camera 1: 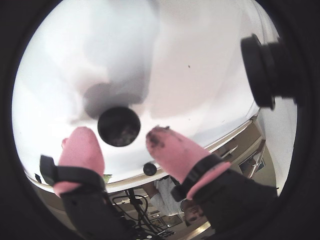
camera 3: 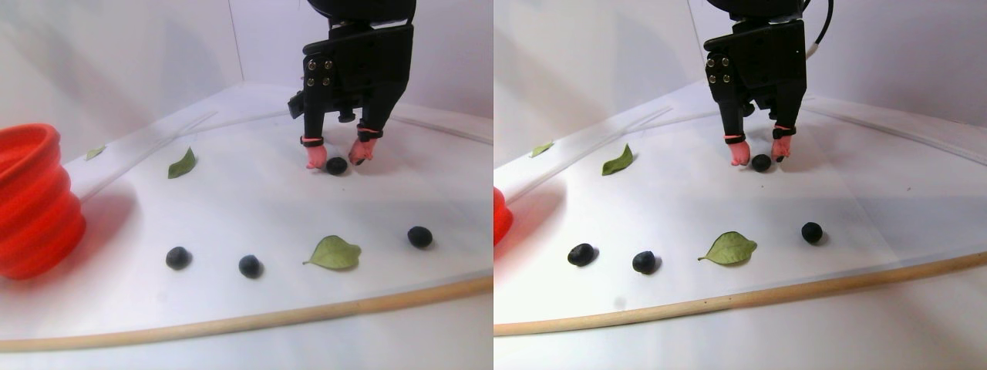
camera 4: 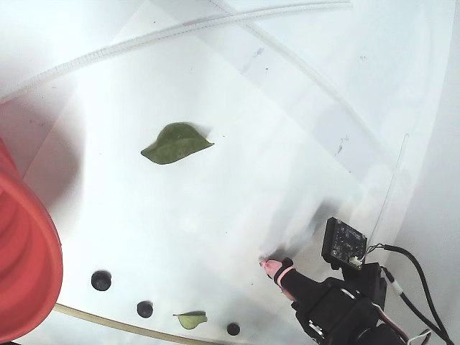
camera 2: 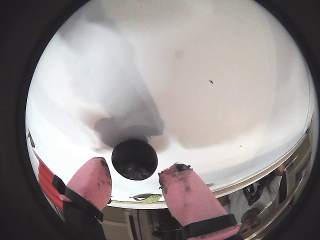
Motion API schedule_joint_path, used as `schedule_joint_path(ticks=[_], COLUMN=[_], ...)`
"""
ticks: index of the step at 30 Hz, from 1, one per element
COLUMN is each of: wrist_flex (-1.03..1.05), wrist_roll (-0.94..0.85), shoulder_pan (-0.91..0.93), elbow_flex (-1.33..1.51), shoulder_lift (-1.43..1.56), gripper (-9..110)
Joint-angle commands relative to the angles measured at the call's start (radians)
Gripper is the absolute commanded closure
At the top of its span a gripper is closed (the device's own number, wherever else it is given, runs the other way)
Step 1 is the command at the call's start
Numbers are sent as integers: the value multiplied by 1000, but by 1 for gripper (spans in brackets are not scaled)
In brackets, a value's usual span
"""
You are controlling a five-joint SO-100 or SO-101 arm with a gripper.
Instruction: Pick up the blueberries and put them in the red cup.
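Right between the pink padded fingertips (camera 2: 185,192) sits one small, round, near-black blueberry (camera 1: 119,126), resting on the white table sheet (camera 3: 254,200). The black two-finger gripper (camera 3: 336,159) has its jaws spread on either side of the berry, with a sliver of white showing at each side in both wrist views, so nothing is pinched yet. A berry like this is probably light, soft-skinned and apt to roll, so I judge the hold should fall across its widest middle, with gentle pressure: too firm a squeeze could burst it, and an off-centre one could squirt it away. Dark smears on the pads suggest juice, which might make them slick. In the stereo pair view, three more blueberries (camera 3: 178,257) lie nearer the camera along the wooden front edge (camera 3: 308,312), with a green leaf (camera 3: 334,253) among them. Well apart, at the left, stands the ridged red-orange plastic cup (camera 3: 31,204).
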Motion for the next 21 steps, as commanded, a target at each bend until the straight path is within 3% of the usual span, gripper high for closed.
schedule_joint_path(ticks=[1, 21], wrist_flex=[-3, -55], wrist_roll=[3, 26], shoulder_pan=[0, -12], elbow_flex=[-25, -31], shoulder_lift=[6, -38], gripper=[82, 84])
